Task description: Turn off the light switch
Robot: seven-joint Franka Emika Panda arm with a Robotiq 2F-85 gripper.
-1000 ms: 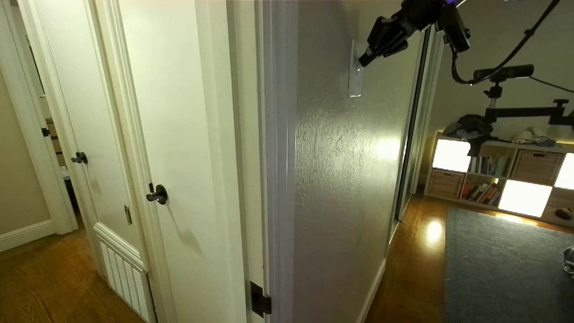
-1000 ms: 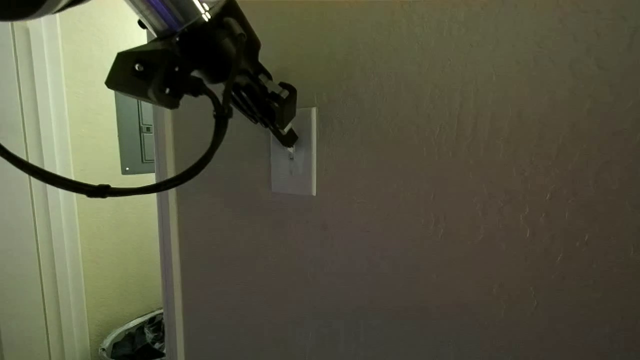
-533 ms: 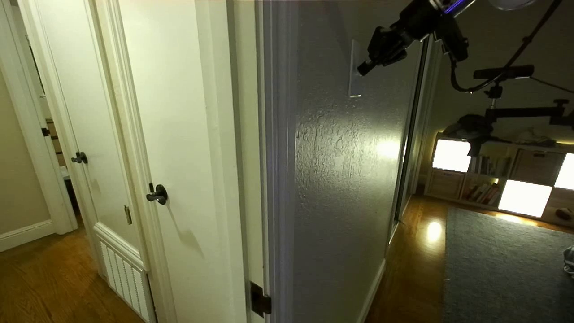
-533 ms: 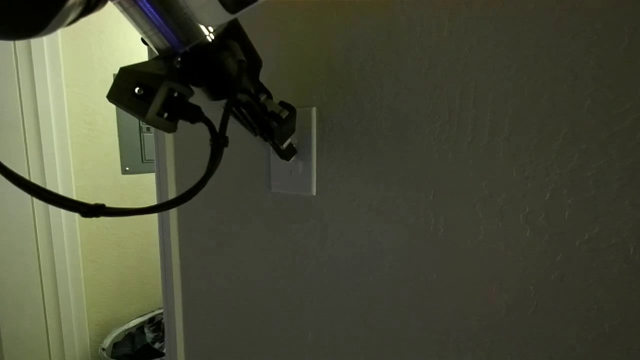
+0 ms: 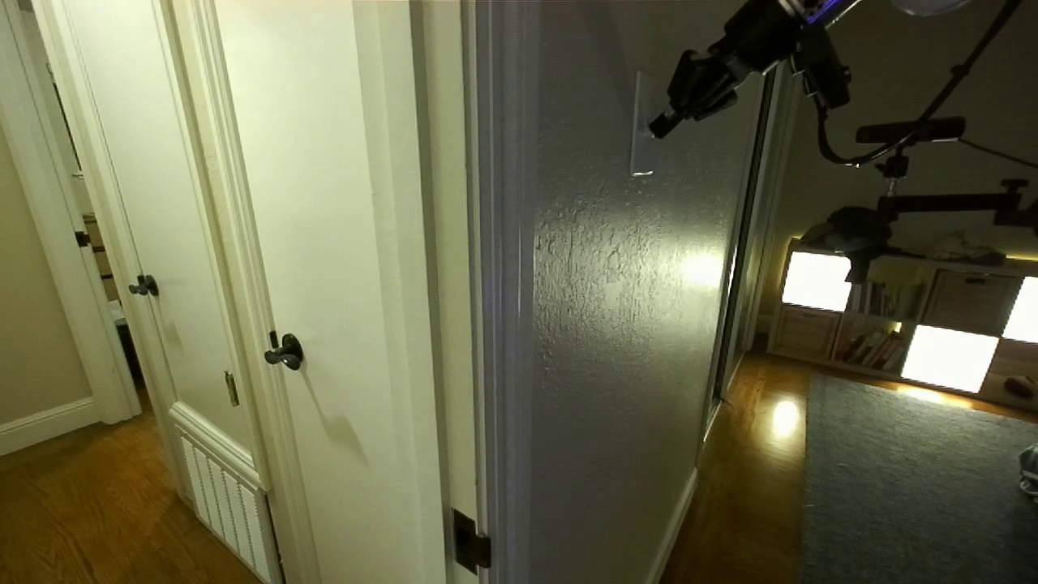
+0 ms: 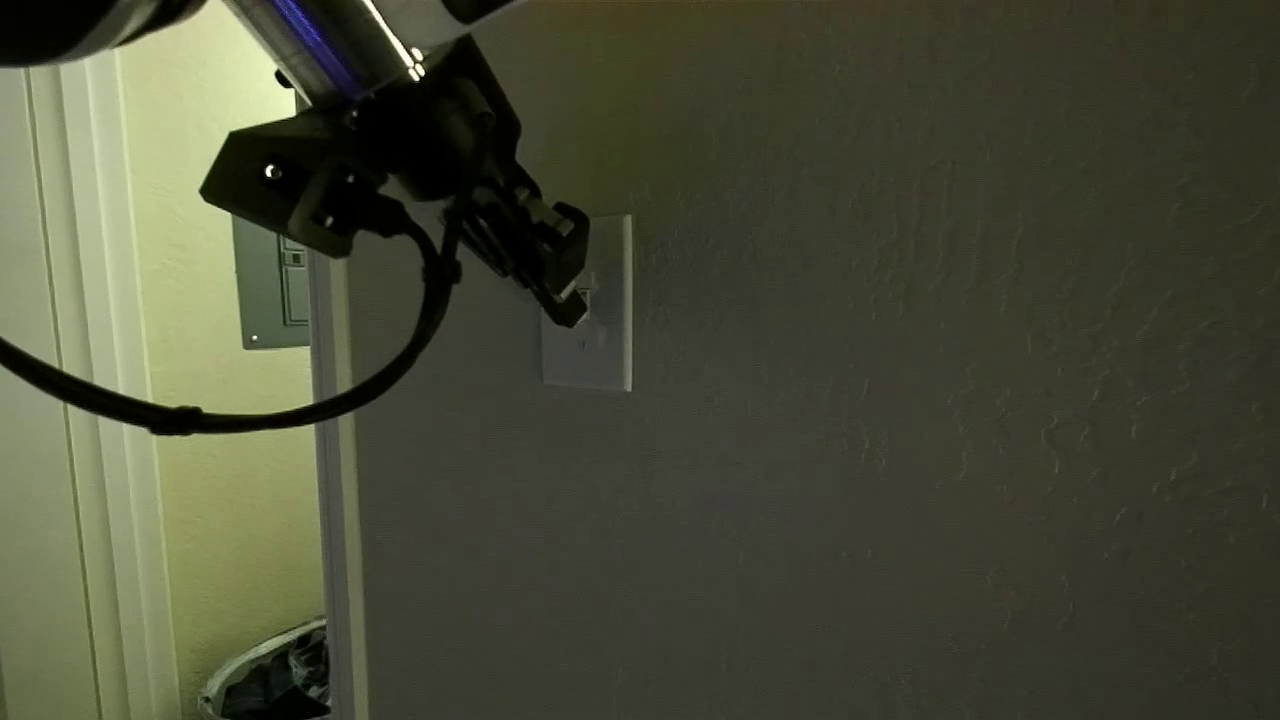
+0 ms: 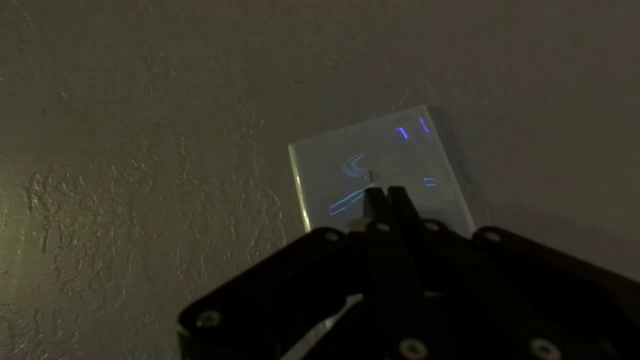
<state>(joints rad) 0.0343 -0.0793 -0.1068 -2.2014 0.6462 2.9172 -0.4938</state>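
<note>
The light switch is a pale upright wall plate (image 5: 642, 154), seen at an angle in an exterior view. Its plate (image 6: 590, 362) shows face-on in an exterior view, with a small toggle (image 6: 585, 303) beside my fingertips. My black gripper (image 6: 572, 308) slants down to the plate, its tips at about mid-height, also in the exterior view (image 5: 662, 126). In the wrist view the plate (image 7: 395, 155) lies beyond my fingertips (image 7: 386, 192), which are nearly together with nothing seen between them. The fingers hide the plate's lower part there. I cannot tell whether the tips touch it.
A textured wall (image 6: 900, 400) surrounds the plate. A door frame (image 5: 509, 324) and doors with dark knobs (image 5: 285, 351) stand beside it. A cable (image 6: 180, 418) hangs from my wrist. A shelf unit (image 5: 927, 294) with lit cubes and a mounted camera (image 5: 908, 131) are behind.
The room and wall have gone darker since one second ago. My gripper has moved down along the plate, then shifted very slightly back from the toggle, which shows again beside the tips.
</note>
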